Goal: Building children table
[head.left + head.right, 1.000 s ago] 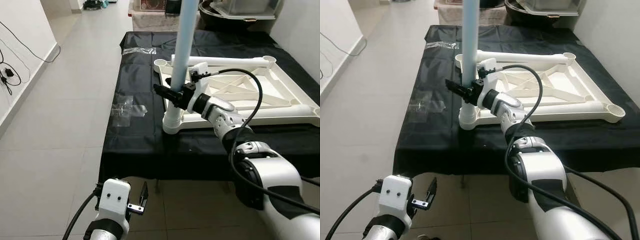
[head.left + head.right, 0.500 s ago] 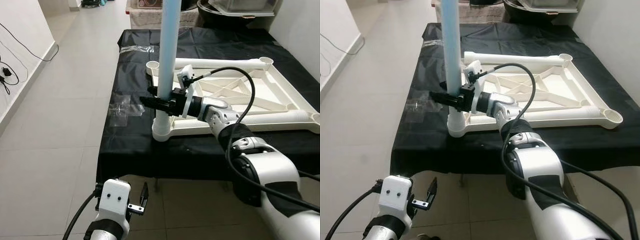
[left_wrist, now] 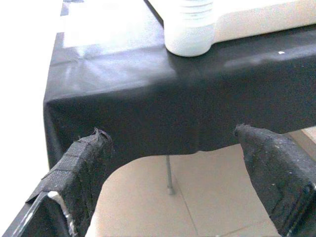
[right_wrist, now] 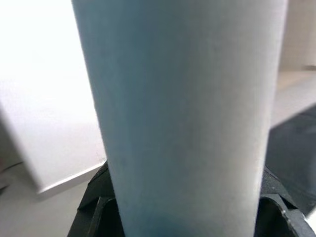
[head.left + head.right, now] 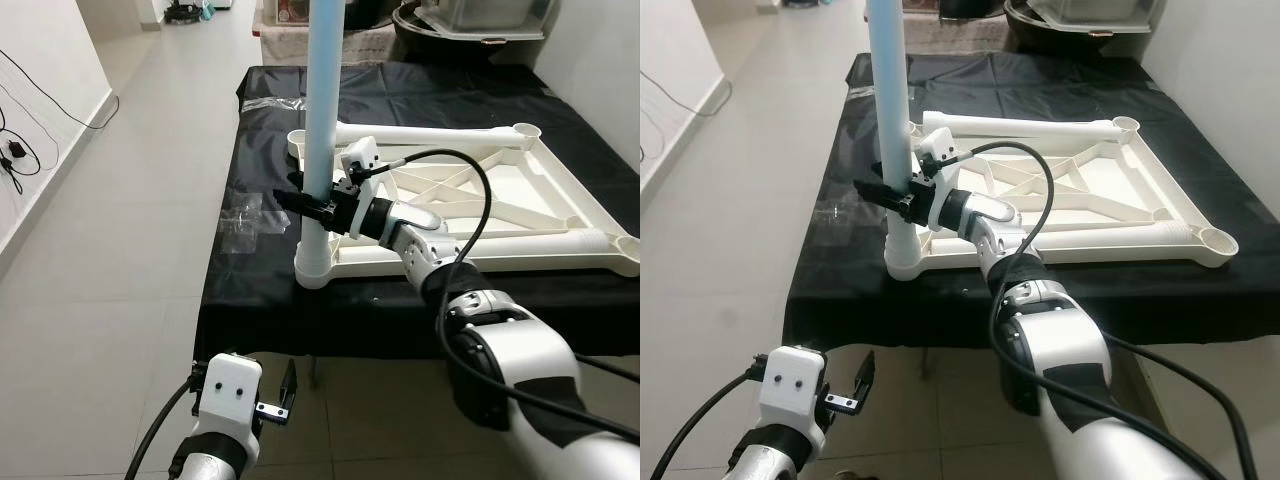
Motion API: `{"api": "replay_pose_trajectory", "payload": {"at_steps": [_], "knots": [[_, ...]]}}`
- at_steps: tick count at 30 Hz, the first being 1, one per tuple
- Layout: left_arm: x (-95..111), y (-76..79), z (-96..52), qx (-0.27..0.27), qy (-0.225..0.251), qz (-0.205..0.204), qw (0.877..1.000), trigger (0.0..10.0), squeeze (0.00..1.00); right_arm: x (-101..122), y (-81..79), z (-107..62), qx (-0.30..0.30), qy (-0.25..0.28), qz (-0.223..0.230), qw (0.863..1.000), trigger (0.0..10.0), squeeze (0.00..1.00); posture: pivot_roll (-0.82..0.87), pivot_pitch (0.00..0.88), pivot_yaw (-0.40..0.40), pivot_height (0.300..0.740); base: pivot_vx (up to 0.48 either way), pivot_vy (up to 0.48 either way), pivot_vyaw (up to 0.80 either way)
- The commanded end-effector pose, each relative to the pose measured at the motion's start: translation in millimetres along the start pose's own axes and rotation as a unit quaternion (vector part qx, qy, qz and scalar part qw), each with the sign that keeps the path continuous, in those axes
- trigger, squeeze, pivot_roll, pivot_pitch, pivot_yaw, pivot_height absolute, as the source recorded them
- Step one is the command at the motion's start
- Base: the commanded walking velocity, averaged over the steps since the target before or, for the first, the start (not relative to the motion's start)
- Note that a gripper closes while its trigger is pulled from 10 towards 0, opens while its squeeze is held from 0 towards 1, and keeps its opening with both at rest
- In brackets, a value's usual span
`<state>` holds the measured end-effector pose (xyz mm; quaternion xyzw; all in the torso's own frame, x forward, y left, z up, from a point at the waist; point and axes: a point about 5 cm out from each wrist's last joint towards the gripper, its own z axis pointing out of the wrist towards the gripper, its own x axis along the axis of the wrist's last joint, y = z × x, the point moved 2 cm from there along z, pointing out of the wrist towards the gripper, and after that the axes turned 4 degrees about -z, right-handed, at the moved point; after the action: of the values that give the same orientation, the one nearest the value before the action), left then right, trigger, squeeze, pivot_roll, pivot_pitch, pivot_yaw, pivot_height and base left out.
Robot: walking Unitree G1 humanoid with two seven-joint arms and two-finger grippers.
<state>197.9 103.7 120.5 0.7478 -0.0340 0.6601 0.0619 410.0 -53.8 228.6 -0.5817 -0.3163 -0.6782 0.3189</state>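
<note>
A white children's table frame (image 5: 480,200) lies upside down on a table covered in black cloth (image 5: 260,150). A light blue leg (image 5: 322,100) stands upright in the frame's near left corner socket (image 5: 313,265). My right gripper (image 5: 305,203) is shut on this leg just above the socket. In the right wrist view the blue leg (image 4: 182,98) sits between the black fingers (image 4: 96,197). My left gripper (image 5: 285,395) hangs open low in front of the table's near edge. In its wrist view the fingers (image 3: 79,163) are spread with nothing between them.
Crossed strips of clear tape lie on the cloth left of the socket, and another clear strip (image 5: 268,98) sits at the far left. Tiled floor (image 5: 120,250) runs along the table's left side to a wall with cables (image 5: 20,140). Bins (image 5: 470,20) stand behind the table.
The blue leg has gone from leaning slightly to standing upright. The frame's near left corner has slid left toward the clear tape. The head view is about the same; the left arm is still.
</note>
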Motion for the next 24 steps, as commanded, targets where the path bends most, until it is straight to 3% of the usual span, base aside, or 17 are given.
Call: {"api": "replay_pose_trajectory", "payload": {"at_steps": [1, 2, 3, 4, 5, 6, 7, 8, 9, 11, 16, 17, 18, 19, 20, 21, 24], "knots": [[-7, -1.8, 0.6, 0.000, -0.014, -0.002, 1.000, 10.0, 0.00, -20, 14.8, -10.0, -0.120, -0.012, 0.032, 0.992, 0.0, 0.00, 0.15, 0.083, -0.003, 0.740, 0.000, 0.000, 0.00], [-8, -3.4, 1.9, 0.000, -0.014, 0.000, 1.000, 10.0, 0.00, -26, 30.3, -20.2, -0.234, -0.025, 0.016, 0.972, 0.0, 0.00, 0.14, 0.077, 0.001, 0.740, 0.000, 0.000, 0.00], [-8, -4.6, 2.8, -0.001, -0.014, 0.002, 1.000, 10.0, 0.00, -29, 39.4, -28.6, -0.305, -0.032, 0.004, 0.952, 0.0, 0.00, 0.14, 0.077, 0.002, 0.740, 0.000, 0.000, 0.00], [-8, -4.6, 2.8, -0.001, -0.014, 0.002, 1.000, 10.0, 0.00, -29, 39.4, -28.6, -0.305, -0.032, 0.004, 0.952, 0.0, 0.00, 0.14, 0.077, 0.002, 0.740, 0.000, 0.000, 0.00], [-9, -6.0, 4.3, -0.001, -0.014, 0.004, 1.000, 10.0, 0.00, -32, 53.4, -50.9, -0.444, -0.033, -0.028, 0.895, 0.0, 0.00, 0.14, 0.073, 0.007, 0.740, 0.000, 0.000, 0.00], [-9, -6.0, 4.3, -0.001, -0.014, 0.004, 1.000, 10.0, 0.00, -32, 53.4, -50.9, -0.444, -0.033, -0.028, 0.895, 0.0, 0.00, 0.14, 0.073, 0.007, 0.740, 0.000, 0.000, 0.00], [-9, -6.3, 4.8, -0.001, -0.014, 0.005, 1.000, 10.0, 0.00, -33, 53.3, -56.8, -0.487, -0.026, -0.028, 0.872, 0.0, 0.00, 0.14, 0.073, 0.006, 0.740, 0.000, 0.000, 0.00], [-9, -6.3, 4.8, -0.001, -0.014, 0.005, 1.000, 10.0, 0.00, -33, 53.3, -56.8, -0.487, -0.026, -0.028, 0.872, 0.0, 0.00, 0.14, 0.073, 0.006, 0.740, 0.000, 0.000, 0.00], [-9, -6.5, 5.0, -0.001, -0.013, 0.005, 1.000, 10.0, 0.00, -34, 52.7, -60.8, -0.515, -0.022, -0.026, 0.857, 0.0, 0.00, 0.14, 0.073, 0.006, 0.740, 0.000, 0.000, 0.00], [-9, -6.6, 5.3, -0.002, -0.012, 0.007, 1.000, 10.0, 0.00, -38, 45.9, -58.9, -0.544, -0.021, -0.009, 0.839, 0.0, 0.00, 0.14, 0.074, 0.009, 0.740, 0.000, 0.000, 0.00], [-9, -6.9, 5.1, -0.001, -0.012, 0.006, 1.000, 10.0, 0.00, -46, 34.2, -49.8, -0.568, -0.038, 0.022, 0.822, 0.0, 0.00, 0.14, 0.075, 0.008, 0.740, 0.000, 0.000, 0.00], [-8, -6.6, 4.7, -0.001, -0.011, 0.006, 1.000, 10.0, 0.00, -45, 31.6, -45.8, -0.562, -0.035, 0.023, 0.826, 0.0, 0.00, 0.14, 0.080, 0.005, 0.740, 0.000, 0.000, 0.00], [-8, -6.3, 4.2, -0.002, -0.011, 0.005, 1.000, 10.0, 0.00, -42, 26.3, -36.5, -0.540, -0.027, 0.022, 0.841, 9.3, 0.00, 0.14, 0.080, 0.005, 0.740, 0.000, 0.000, 0.00], [-8, -6.3, 4.2, -0.002, -0.011, 0.005, 1.000, 10.0, 0.00, -42, 26.3, -36.5, -0.540, -0.027, 0.022, 0.841, 9.3, 0.00, 0.14, 0.080, 0.005, 0.740, 0.000, 0.000, 0.00], [-9, -6.0, 4.0, -0.002, -0.012, 0.004, 1.000, 10.0, 0.00, -39, 22.1, -29.2, -0.518, -0.019, 0.020, 0.855, 10.0, 0.00, 0.14, 0.080, 0.005, 0.740, 0.000, 0.000, 0.00], [-9, -5.7, 3.7, -0.003, -0.012, 0.003, 1.000, 10.0, 0.00, -34, 18.4, -24.4, -0.499, -0.009, 0.011, 0.866, 10.0, 1.00, 0.14, 0.081, 0.004, 0.740, 0.000, 0.000, 0.00], [-9, -5.5, 3.6, -0.003, -0.012, 0.002, 1.000, 10.0, 0.00, -33, 17.3, -22.6, -0.486, -0.003, 0.005, 0.874, 10.0, 1.00, 0.14, 0.081, 0.004, 0.740, 0.000, 0.000, 0.00]]}}
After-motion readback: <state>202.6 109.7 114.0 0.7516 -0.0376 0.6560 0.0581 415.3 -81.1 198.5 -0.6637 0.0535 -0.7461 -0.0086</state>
